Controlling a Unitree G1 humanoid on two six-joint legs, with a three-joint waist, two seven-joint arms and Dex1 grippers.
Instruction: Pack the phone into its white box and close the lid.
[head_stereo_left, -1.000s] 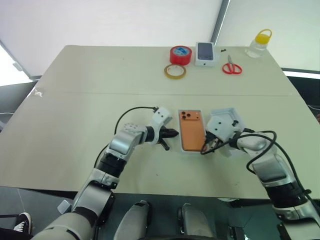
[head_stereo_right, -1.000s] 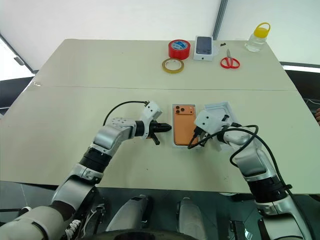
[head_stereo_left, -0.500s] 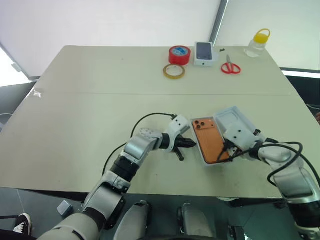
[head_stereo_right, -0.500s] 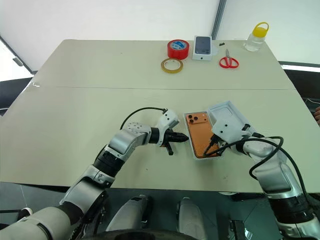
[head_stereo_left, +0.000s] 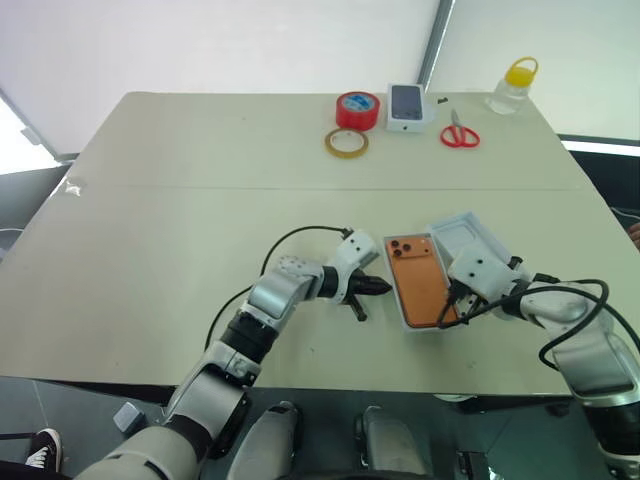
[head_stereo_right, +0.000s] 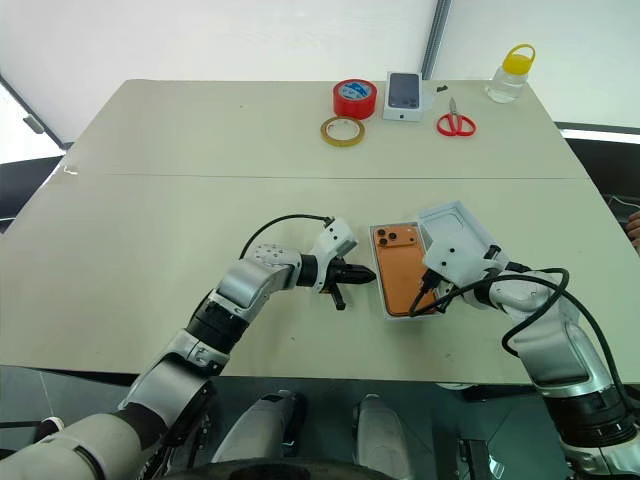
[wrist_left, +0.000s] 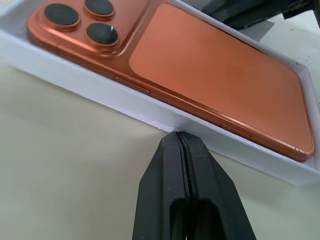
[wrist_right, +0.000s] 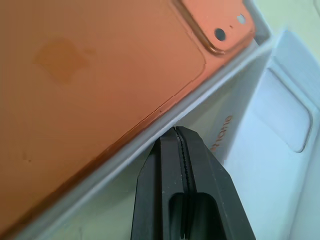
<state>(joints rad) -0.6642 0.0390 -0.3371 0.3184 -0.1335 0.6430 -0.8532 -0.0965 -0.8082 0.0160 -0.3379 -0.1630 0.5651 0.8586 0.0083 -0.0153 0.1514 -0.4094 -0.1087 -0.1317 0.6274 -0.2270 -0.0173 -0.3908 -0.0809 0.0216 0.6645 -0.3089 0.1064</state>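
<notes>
Since a second ago your box (head_stereo_left: 404, 310) with the phone (head_stereo_left: 417, 283) inside has slid right and turned. Left gripper (head_stereo_left: 383, 287) sits clenched at its nine o'clock wall, right gripper (head_stereo_right: 424, 300) clenched at three o'clock, lid (head_stereo_left: 466, 238) beyond.

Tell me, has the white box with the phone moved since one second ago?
Yes. Against the red tape roll, which stayed in place, the white box slid right and turned slightly.
</notes>
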